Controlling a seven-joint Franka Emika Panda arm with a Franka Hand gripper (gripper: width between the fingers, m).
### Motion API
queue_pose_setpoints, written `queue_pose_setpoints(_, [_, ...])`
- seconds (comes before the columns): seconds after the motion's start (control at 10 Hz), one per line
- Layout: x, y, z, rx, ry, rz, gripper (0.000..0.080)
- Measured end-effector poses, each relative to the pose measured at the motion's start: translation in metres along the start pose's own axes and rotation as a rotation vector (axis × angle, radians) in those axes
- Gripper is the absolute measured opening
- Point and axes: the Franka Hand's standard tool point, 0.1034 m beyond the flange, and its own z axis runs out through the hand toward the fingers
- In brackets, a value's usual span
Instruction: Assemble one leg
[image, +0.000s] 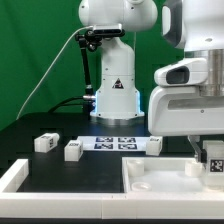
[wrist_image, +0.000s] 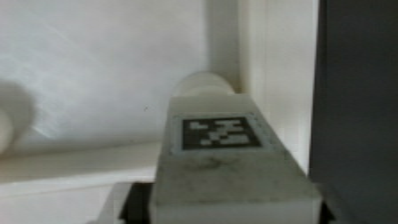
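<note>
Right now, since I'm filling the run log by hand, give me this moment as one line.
fingers: shut on leg | leg: at white panel corner | loose legs: three on table

In the exterior view, lit brightly and evenly from an undeterminable direction. Nearly washed out on the white arm base (image: 115, 95) and white panel (image: 165, 185). Shadowed only faintly and softly on the black table (image: 80, 175). Low in resolution, slightly soft throughout. In the wrist view, dimmer, greyish, blurred at close range. Legible yet fuzzy-edged at the marker tag (wrist_image: 221, 133) on the leg (wrist_image: 222, 170).
</note>
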Motion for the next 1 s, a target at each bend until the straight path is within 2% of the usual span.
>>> queue_pose_setpoints(0.3, [0.0005, 0.0023, 0.0008, -0.002, 0.002, 0.358, 0.0290])
queue_pose_setpoints(0.7, [-0.0007, 0.0051, 0.0012, -0.028, 0.011, 0.930, 0.0291])
queue_pose_setpoints(0.8, [-0.0002, 0.0060, 0.0017, -0.038, 0.001, 1.044, 0.0291])
queue_pose_setpoints(1.0, [0.0002, 0.0077, 0.0016, -0.034, -0.005, 1.171, 0.0291])
